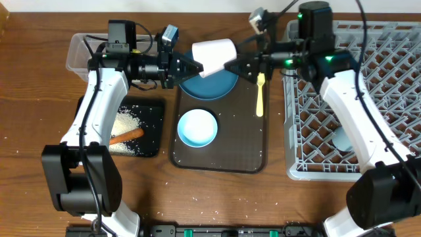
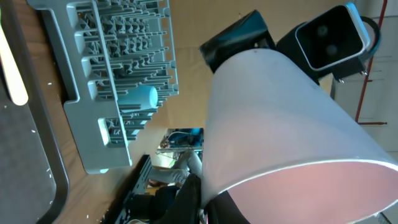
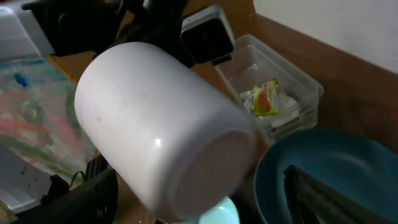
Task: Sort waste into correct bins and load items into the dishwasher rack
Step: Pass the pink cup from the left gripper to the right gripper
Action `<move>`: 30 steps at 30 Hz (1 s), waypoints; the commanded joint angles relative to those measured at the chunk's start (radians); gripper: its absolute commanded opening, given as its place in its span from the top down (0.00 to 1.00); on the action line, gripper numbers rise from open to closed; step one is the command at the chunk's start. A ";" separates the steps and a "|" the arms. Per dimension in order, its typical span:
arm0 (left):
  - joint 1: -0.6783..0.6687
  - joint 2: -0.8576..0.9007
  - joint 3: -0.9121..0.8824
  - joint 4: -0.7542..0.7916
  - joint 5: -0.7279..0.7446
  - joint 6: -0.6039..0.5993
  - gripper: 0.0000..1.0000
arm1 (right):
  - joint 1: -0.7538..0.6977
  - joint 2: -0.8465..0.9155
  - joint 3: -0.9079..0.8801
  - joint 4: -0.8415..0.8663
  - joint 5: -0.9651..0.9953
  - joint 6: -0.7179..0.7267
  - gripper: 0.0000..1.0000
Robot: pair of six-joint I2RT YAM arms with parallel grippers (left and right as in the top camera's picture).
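Where the arms meet: we see both claws at the white cup [image 1: 214,56], which is up in the air over the far-middle stretch of the bench [image 1: 33,99], above the dark-blue plate [image 1: 209,87].
Left claw [image 1: 196,66]: pinching the cup at its rim. In the left wrist view the open mouth, pink inside, faces the camera, with a dark finger [image 2: 188,194] at the rim.
Right claw [image 1: 229,66]: spread, with its fingers on either side of the cup's base. In the right wrist view one finger [image 3: 317,190] stands apart from the cup wall.
Cup attitude: on its side, mouth toward the left edge, base toward the right edge.
Plate: on the far end of the brown serving tray [image 1: 243,141], mid-bench.
White bowl [image 1: 197,127]: on the same tray, closer to the front edge than the plate.
Yellow spoon [image 1: 260,95]: on the tray's right side, just beside the plate.
Dishwasher rack [image 1: 395,79]: along the right edge, with a light blue cup [image 1: 342,139] among its pegs.
Black tray [image 1: 154,108]: left of the serving tray, carrying rice grains [image 1: 125,125] and the carrot stick [image 1: 128,136].
Clear tub [image 1: 77,52]: at the far-left corner. Our right wrist view shows white tissue [image 3: 283,102] and a green-yellow wrapper [image 3: 266,98] inside.
Loose grains [image 1: 197,197]: a few lie scattered on the bench near the front edge.
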 commanded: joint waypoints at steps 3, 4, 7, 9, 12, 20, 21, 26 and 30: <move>-0.002 -0.010 0.016 0.001 0.031 -0.042 0.94 | -0.021 -0.005 0.000 0.007 -0.130 -0.090 0.17; -0.002 -0.010 0.016 0.001 0.031 -0.052 0.94 | -0.019 -0.005 0.000 0.007 -0.138 -0.098 0.16; -0.002 -0.015 0.016 0.000 0.031 -0.073 0.94 | -0.008 -0.004 0.000 0.010 -0.138 -0.103 0.14; -0.002 -0.021 0.016 -0.001 0.031 -0.081 0.94 | -0.002 -0.004 0.000 0.010 -0.142 -0.110 0.14; -0.002 -0.035 0.016 -0.008 0.031 -0.082 0.94 | 0.003 -0.003 0.000 0.013 -0.175 -0.137 0.13; -0.003 -0.088 0.016 -0.034 0.031 -0.085 0.94 | 0.010 0.003 0.000 0.029 -0.183 -0.139 0.12; -0.005 -0.094 0.016 -0.038 0.031 -0.085 0.94 | 0.012 0.003 0.000 0.035 -0.183 -0.139 0.11; -0.034 -0.113 0.016 -0.041 0.031 -0.076 0.94 | 0.018 0.003 0.000 0.074 -0.225 -0.138 0.10; -0.061 -0.113 0.011 -0.042 0.030 -0.053 0.94 | 0.011 0.003 0.000 0.104 -0.295 -0.138 0.12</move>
